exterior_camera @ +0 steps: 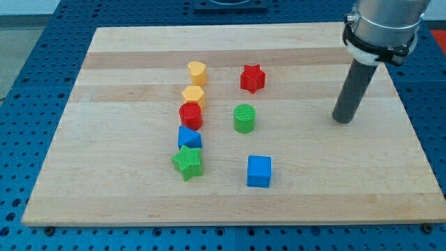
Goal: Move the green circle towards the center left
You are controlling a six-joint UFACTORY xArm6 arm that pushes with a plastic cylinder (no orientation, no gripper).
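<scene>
Eight blocks on a wooden board (293, 202), which sits on a blue perforated bench (42, 104); my tip (342, 120) rests on the board at the view's right, well apart from every block; no claw on this arm, only the dark rod, so open or closed does not apply. The green circle (244, 118), a short cylinder, stands upright near the board's middle, alone, nothing touching it; my tip is to its right at about the same height in the view. Red star (253, 78) above the green circle, apart from it; blue cube (259, 171) below it, apart too. A rough column to the view's left of the green circle: yellow heart (197, 72) at top; yellow hexagon (193, 95) just below it; red cylinder (190, 116) touching or nearly touching the hexagon, cannot tell which; blue block (189, 137) below that, shape unclear; green star (188, 162) at bottom, touching the blue block. The red cylinder is the column block closest to the green circle.
</scene>
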